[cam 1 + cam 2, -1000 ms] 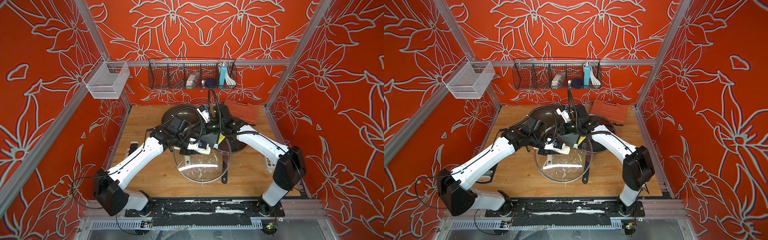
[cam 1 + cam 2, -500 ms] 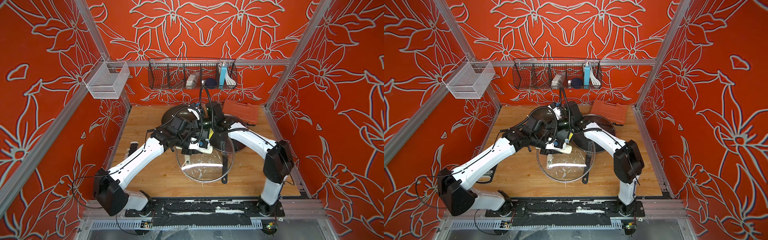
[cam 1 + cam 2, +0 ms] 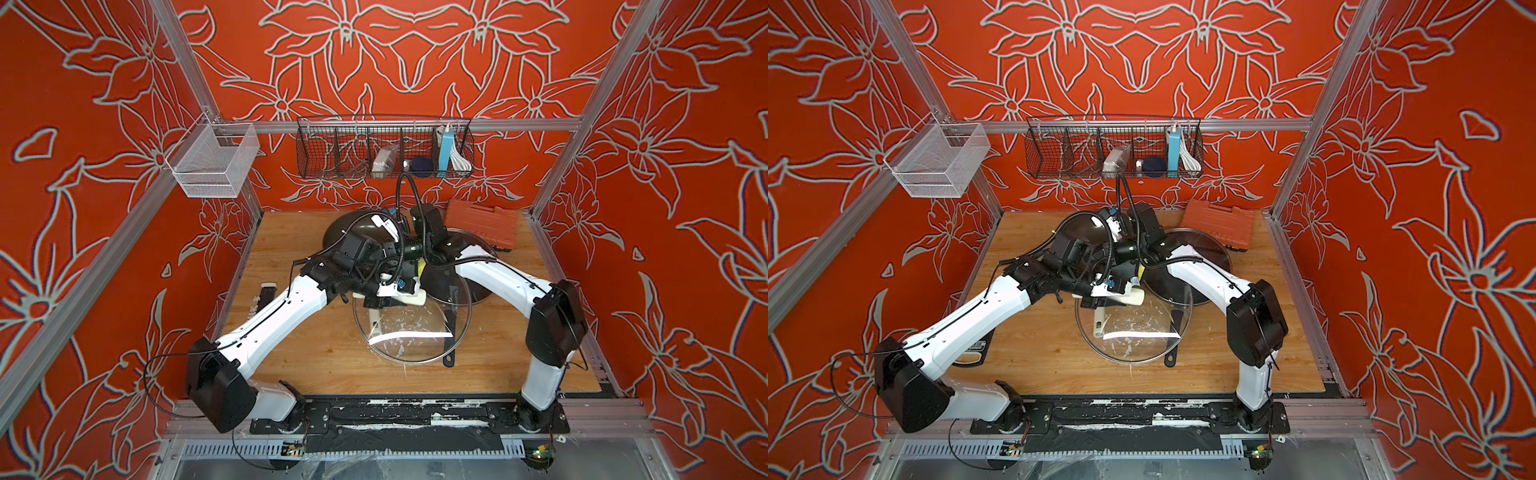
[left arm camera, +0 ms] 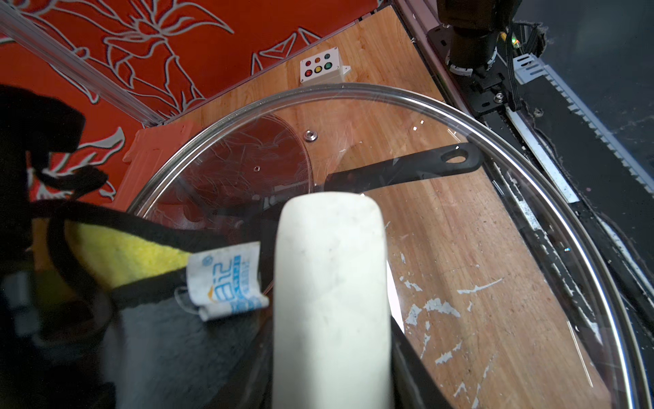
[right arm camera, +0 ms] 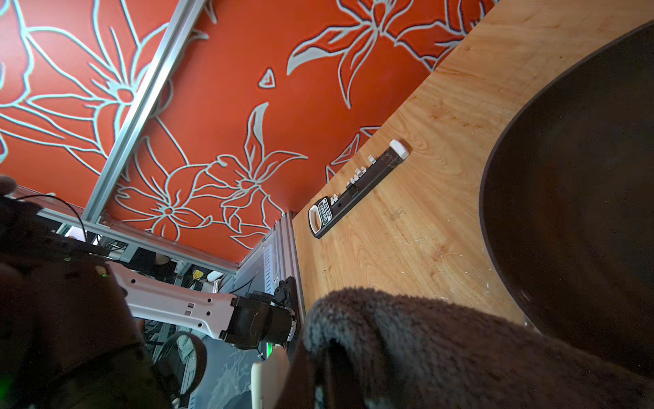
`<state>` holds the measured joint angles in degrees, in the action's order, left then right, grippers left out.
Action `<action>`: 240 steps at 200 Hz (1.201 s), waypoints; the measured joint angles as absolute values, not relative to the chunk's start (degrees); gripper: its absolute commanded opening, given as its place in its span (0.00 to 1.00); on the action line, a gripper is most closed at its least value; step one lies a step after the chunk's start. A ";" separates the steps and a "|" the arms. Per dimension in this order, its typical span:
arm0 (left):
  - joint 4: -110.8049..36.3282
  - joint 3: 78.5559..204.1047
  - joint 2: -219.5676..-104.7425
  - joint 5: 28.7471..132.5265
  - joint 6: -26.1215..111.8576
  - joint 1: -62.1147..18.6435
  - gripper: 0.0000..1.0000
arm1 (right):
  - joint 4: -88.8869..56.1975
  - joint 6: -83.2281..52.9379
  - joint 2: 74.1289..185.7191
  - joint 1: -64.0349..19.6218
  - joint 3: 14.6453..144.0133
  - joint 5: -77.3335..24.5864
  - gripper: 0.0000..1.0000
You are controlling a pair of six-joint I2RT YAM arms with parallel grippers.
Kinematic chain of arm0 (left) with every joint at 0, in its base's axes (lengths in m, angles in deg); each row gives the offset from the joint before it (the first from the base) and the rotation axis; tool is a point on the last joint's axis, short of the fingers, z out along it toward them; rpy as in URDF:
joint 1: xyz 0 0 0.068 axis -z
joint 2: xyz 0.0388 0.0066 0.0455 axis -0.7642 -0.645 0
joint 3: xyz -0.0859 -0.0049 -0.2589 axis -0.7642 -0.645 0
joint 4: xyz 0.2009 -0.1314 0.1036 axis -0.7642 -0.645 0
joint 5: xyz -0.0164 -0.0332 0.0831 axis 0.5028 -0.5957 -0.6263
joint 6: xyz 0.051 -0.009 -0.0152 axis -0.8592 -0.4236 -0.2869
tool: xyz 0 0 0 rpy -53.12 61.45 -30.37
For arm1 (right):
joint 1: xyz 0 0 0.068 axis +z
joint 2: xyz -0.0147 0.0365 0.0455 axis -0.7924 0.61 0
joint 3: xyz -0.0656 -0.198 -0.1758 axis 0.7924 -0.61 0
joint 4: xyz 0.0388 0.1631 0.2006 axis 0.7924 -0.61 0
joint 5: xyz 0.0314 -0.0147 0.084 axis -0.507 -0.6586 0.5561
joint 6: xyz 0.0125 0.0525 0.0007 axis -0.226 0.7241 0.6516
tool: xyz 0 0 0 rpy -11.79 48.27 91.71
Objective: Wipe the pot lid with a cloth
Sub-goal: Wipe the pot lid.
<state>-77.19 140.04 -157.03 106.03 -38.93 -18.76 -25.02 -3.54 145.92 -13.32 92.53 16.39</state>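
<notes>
Grasping pot lid handle, left fingers; right fingers clenched on cloth; basket holds blue box.

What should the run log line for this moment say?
step: wipe pot lid | left hand: shut on cream handle, lid tilted | right hand: shut on cloth, cloth against glass beside handle

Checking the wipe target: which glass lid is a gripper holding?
The cream-handled lid, held by the left gripper; the black-handled lid lies on the table.
</notes>
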 measured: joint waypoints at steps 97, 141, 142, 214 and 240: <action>-76.77 137.83 -151.35 106.93 -37.77 -24.73 0.00 | -32.65 -8.06 129.53 -21.49 79.04 15.43 0.00; -77.91 137.83 -151.15 107.76 -37.77 -24.62 0.00 | -35.54 -9.55 130.03 -21.43 80.03 15.17 0.00; -77.91 137.83 -151.15 107.76 -37.75 -24.60 0.00 | -35.58 -9.57 130.16 -21.36 80.18 15.14 0.00; -77.45 138.22 -153.66 107.28 -37.99 -19.77 0.00 | -35.91 -8.69 141.90 -15.53 93.25 12.87 0.00; -76.66 138.51 -155.06 107.28 -37.99 -18.46 0.00 | -35.23 -7.65 146.51 -12.79 97.69 12.48 0.00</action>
<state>-76.66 138.51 -155.06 107.28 -37.99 -18.46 -35.23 -7.65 146.51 -12.79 97.69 12.48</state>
